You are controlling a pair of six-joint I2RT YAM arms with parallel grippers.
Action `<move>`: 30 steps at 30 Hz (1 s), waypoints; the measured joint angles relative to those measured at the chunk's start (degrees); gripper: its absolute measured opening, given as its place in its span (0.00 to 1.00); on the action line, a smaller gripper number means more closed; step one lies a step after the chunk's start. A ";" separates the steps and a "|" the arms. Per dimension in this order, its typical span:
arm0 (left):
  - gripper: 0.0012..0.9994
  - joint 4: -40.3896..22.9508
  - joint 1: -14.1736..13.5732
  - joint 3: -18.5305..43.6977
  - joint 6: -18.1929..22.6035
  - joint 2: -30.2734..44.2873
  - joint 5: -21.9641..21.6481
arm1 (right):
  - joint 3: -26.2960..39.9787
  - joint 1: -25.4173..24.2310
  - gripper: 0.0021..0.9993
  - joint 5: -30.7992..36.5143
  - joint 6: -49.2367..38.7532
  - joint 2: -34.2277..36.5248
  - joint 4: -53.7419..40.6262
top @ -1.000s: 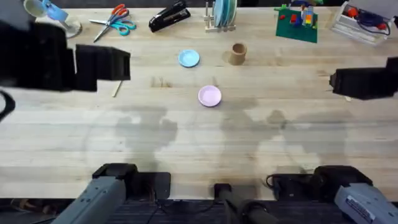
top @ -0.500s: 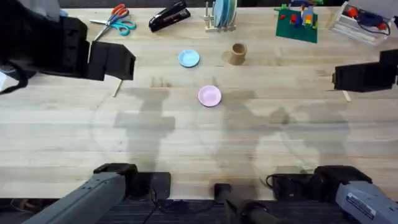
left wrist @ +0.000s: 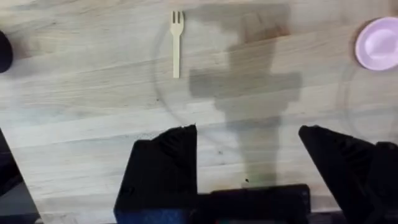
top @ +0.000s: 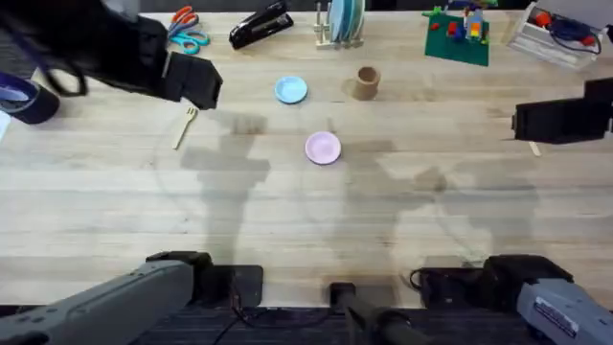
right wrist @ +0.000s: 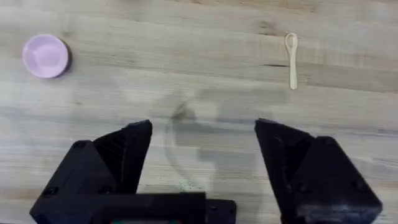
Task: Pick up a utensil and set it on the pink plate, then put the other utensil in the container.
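Overhead and wrist views of my two arms above a wooden table (top: 306, 220). My left gripper (left wrist: 249, 140) hangs high over the table's left side, fingers spread wide apart with nothing between them. The wooden fork (top: 184, 126) lies flat on the bare wood just beside my left arm's dark bulk in the overhead view; in my left wrist view the fork (left wrist: 176, 42) shows its short tines at one end, well clear of my fingers (left wrist: 168, 168).

My right gripper (right wrist: 202, 140) hangs over the table's right side, likewise spread wide and holding nothing. The small wooden spoon (right wrist: 291, 59) lies flat on the wood with its rounded bowl at one end; overhead, only its tip (top: 533, 147) peeks from under my right arm.

The pink plate (top: 323, 148) sits near the table's middle, bare, and it also appears in my left wrist view (left wrist: 378, 43) and my right wrist view (right wrist: 45, 56). The tan cylindrical container (top: 367, 82) stands upright farther back, near a light-blue plate (top: 290, 90)
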 joint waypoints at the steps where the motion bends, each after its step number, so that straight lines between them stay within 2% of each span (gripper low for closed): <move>1: 0.99 1.38 0.34 -1.31 0.17 0.32 -0.15 | 0.00 0.00 1.00 0.00 0.00 0.00 0.00; 5: 0.99 7.89 3.75 -8.17 1.37 0.58 -0.57 | 0.00 0.00 1.00 0.00 0.00 0.00 0.00; 10: 0.99 19.02 10.51 -17.27 3.19 0.75 -0.29 | 0.00 0.00 1.00 0.02 0.00 0.00 -0.01; 16: 0.99 29.79 16.32 -23.78 10.15 0.77 1.01 | 0.00 0.00 1.00 0.15 -0.01 0.00 -0.02; 19: 0.99 32.03 18.38 -24.64 13.56 1.05 1.31 | 0.00 0.00 0.99 0.15 -0.02 0.00 -0.02; 23: 0.99 32.47 20.88 -24.64 15.91 3.60 3.38 | 0.00 0.00 0.99 0.15 -0.02 0.00 -0.01; 30: 0.99 34.21 21.50 -24.64 16.90 13.24 6.86 | 0.00 0.00 0.99 0.15 -0.02 0.00 0.02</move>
